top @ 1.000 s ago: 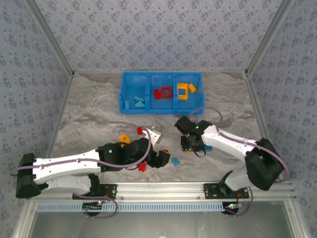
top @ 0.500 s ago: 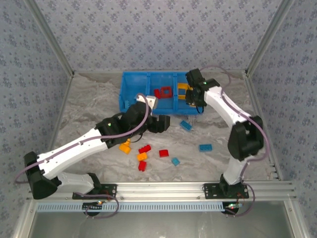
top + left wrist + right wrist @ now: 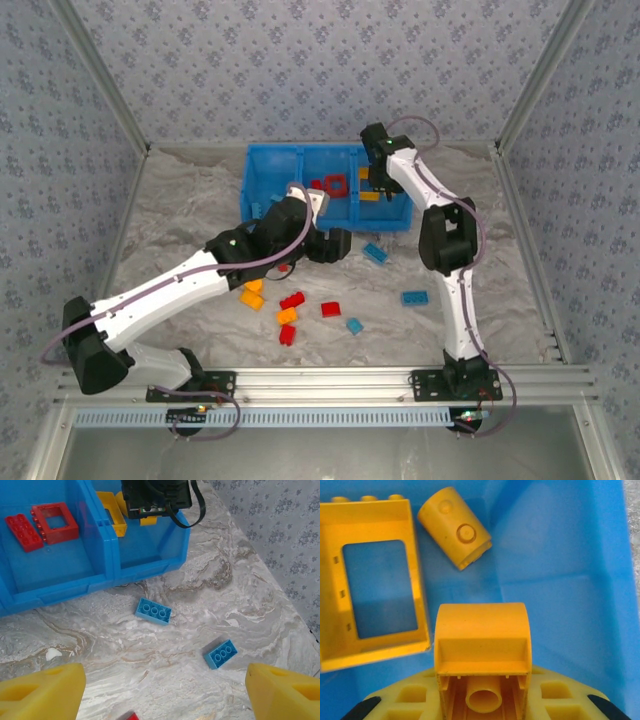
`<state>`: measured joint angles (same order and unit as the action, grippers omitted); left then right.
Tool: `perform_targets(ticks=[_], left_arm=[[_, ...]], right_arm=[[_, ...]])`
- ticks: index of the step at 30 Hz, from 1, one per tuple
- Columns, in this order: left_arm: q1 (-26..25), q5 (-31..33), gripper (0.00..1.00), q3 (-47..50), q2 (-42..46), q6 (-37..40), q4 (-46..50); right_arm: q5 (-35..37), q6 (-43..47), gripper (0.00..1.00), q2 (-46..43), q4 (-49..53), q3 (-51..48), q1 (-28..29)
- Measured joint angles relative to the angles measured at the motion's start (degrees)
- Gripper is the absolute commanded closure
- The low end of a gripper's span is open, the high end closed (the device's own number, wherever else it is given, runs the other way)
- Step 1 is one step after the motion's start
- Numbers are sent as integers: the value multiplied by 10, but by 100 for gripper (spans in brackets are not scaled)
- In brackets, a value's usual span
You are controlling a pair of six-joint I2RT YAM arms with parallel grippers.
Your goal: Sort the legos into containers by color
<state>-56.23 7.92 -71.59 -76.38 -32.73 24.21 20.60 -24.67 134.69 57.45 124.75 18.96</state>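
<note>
Left gripper [image 3: 162, 692]: jaws spread wide with nothing between them, above the marbled table [image 3: 240, 580] at the lower edge of the left wrist view; right gripper [image 3: 378, 183]: jaws pinching a yellow brick [image 3: 482, 647], hollow underside toward the camera, over the rightmost of 3 compartments of the blue bin [image 3: 300, 222], upper centre of the overhead view; on that compartment's floor lie a yellow frame [image 3: 375, 585] at left and a round yellow piece [image 3: 454, 527] at top; the middle compartment holds a red brick [image 3: 22, 531] and a red frame [image 3: 54, 522]. Judged step: drop of 1 yellow piece into its matching compartment; at least 8 loose bricks [image 3: 292, 300] remain on the table. Hazards for you: released from too high, the brick may strike the frame's edge and hop over a divider; opened too little, it may cling to 1 pad and ride out; the left gripper hangs near the bin's front wall, facing a light blue brick [image 3: 153, 611] and a darker blue brick [image 3: 220, 653], so a careless descent could nudge either aside; both arms work close together, so mind the black cable [image 3: 195, 507].
</note>
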Motion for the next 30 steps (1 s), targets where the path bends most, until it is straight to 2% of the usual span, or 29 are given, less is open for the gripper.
perform_targets(ticks=[5, 8, 11, 15, 20, 25, 30], left_arm=[[0, -9, 17, -8, -14, 3, -4], [0, -11, 17, -9, -15, 3, -5], [0, -11, 17, -9, -15, 3, -4], [0, -10, 17, -9, -14, 3, -1], [0, 3, 17, -6, -2, 0, 18], [10, 15, 17, 12, 22, -14, 53], [40, 6, 17, 37, 23, -40, 97]], right_arm=[[7, 4, 69, 36, 9, 23, -2], [6, 7, 53, 49, 10, 32, -3], [1, 12, 47, 57, 9, 40, -2], [-4, 12, 44, 58, 9, 43, -2], [-4, 12, 48, 43, 7, 41, 3], [-1, 12, 48, -51, -10, -2, 22], [7, 12, 48, -250, -69, -129, 68]])
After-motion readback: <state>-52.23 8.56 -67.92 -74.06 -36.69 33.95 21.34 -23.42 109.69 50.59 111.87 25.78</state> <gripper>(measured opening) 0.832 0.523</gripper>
